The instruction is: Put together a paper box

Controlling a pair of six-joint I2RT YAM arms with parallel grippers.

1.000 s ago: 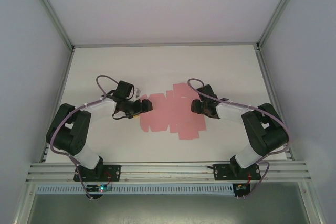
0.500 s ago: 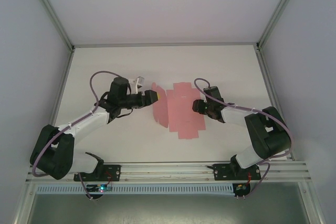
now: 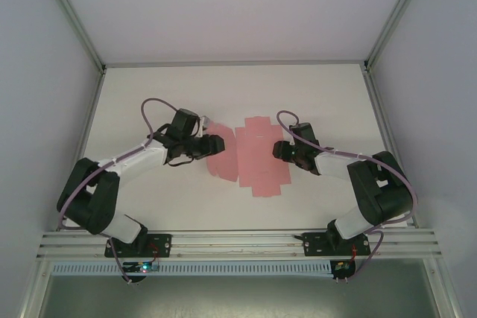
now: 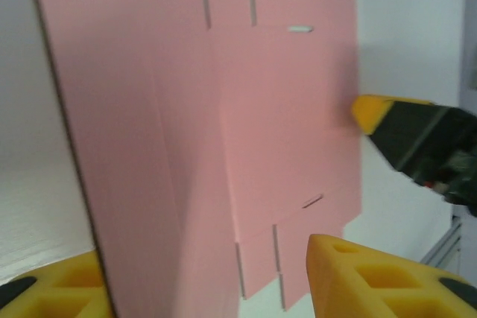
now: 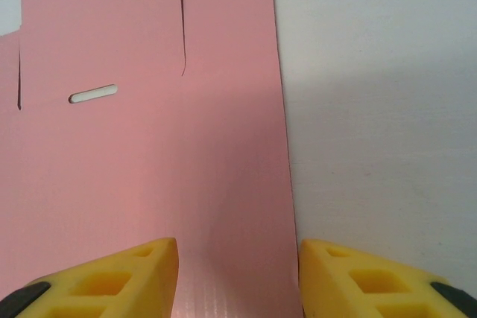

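Note:
The paper box (image 3: pixel 261 158) is a flat pink die-cut sheet with slots and flaps, lying mid-table. Its left part (image 3: pixel 220 156) is bent up off the table along a crease. My left gripper (image 3: pixel 211 144) is at that raised part, open, and in the left wrist view the tilted panel (image 4: pixel 127 147) runs between the wide-apart yellow fingers (image 4: pixel 373 281). At the sheet's right side my right gripper (image 3: pixel 277 148) stands open; in its wrist view the gripper (image 5: pixel 238 255) straddles the sheet's right edge (image 5: pixel 149 154). The right gripper's yellow tip (image 4: pixel 369 113) touches the sheet.
The white table (image 3: pixel 149 87) is walled by an aluminium frame, with rails (image 3: pixel 238 240) along the near edge over both arm bases. Bare table lies behind and to both sides of the sheet.
The left gripper went from the flat sheet's left edge, lifted that side and swung it rightward, then drew back a little. The sheet's left part now stands up. The right gripper barely moved.

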